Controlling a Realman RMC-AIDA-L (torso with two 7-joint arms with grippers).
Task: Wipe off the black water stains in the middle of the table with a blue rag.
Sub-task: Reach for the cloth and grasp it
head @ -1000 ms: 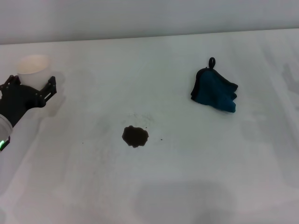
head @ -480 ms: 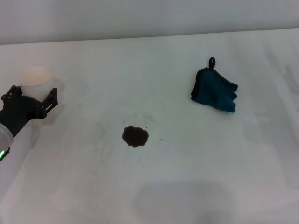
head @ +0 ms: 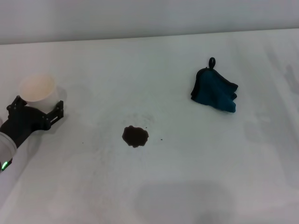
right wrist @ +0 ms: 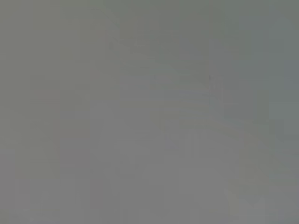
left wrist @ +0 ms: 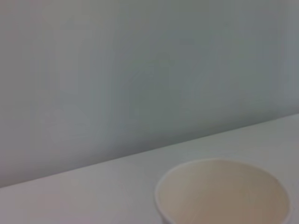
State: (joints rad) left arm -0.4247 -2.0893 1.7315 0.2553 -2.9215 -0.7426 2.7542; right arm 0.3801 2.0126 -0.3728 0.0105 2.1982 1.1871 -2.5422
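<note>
Head view first: the left gripper (head: 36, 106) sits low at the left side of the table (head: 154, 186), its black fingers (head: 57, 110) spread wide, one on each side of the base of a white paper cup (head: 38, 88). The cup stands upright between them, and whether the fingers actually touch it cannot be told. A small green light glows on the arm near the picture's edge.

Out in the middle, the stain (head: 135, 136) lies as a dark, ragged blotch with a few tiny specks around it, well apart from the gripper and the cup. Farther back and to the right, the rag (head: 214, 90) lies crumpled in a heap, teal-blue with dark edging, its little black loop (head: 212, 61) pointing toward the far edge of the table. Nothing touches the rag, and it lies well apart from the stain.

Left wrist view: the cup's open rim (left wrist: 222, 192) fills the lower corner, pale inside, with the table's far edge and a plain grey wall behind it.

Right wrist view shows only flat grey. The right gripper is nowhere to be seen.
</note>
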